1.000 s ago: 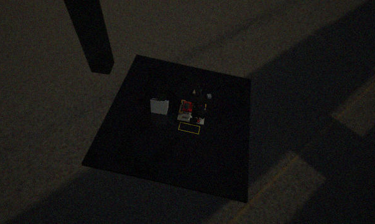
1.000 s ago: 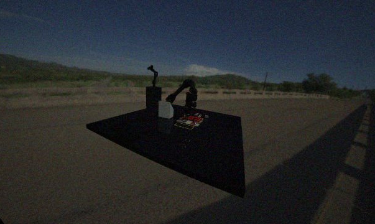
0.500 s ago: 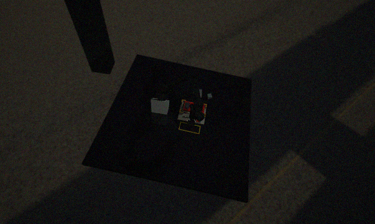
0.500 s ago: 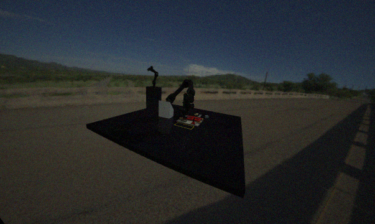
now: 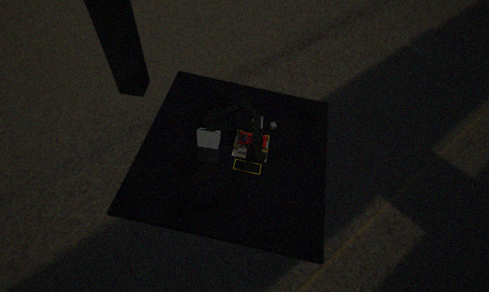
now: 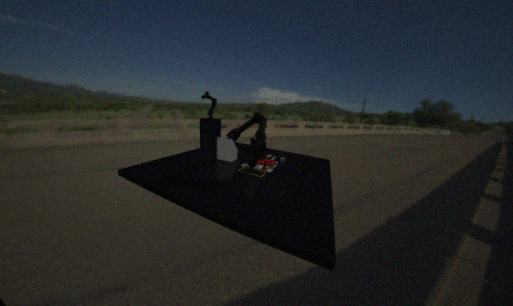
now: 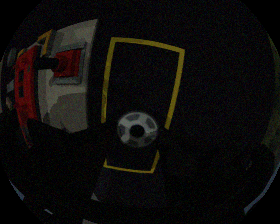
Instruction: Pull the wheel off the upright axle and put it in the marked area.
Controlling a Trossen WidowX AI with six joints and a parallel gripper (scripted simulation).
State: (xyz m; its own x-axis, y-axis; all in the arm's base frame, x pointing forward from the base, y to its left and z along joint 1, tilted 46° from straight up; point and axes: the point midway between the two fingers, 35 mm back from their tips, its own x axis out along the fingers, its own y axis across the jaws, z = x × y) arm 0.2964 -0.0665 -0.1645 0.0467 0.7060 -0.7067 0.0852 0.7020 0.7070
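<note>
Finding: the gripper (image 7: 136, 137) is clamped on the wheel (image 7: 136, 128), which shows in the wrist view as a pale hub just below centre of the frame, flanked by the dark fingers. The wheel sits over the lower end of the yellow-outlined marked area (image 7: 143, 103), close to its bottom edge. Its height above the table (image 5: 212, 211) cannot be judged in this light.

In the top view the yellow rectangle lies just below the red-and-white fixture board (image 5: 250, 143) at frame centre; the arm (image 6: 249, 127) reaches over that spot. The axle can be made out in the wrist view as a dark peg on the red square at the upper left.

Assessment: the carry appears nearly done and placement is the step in hand. To do it well, shift the wheel slightly toward the middle of the outline so that no part of the rim overhangs the yellow line, then lower straight down until it rests flat. Release only once it is seated, spreading the fingers fully, and lift vertically so that neither finger drags the wheel or brushes the board at the upper left.
</note>
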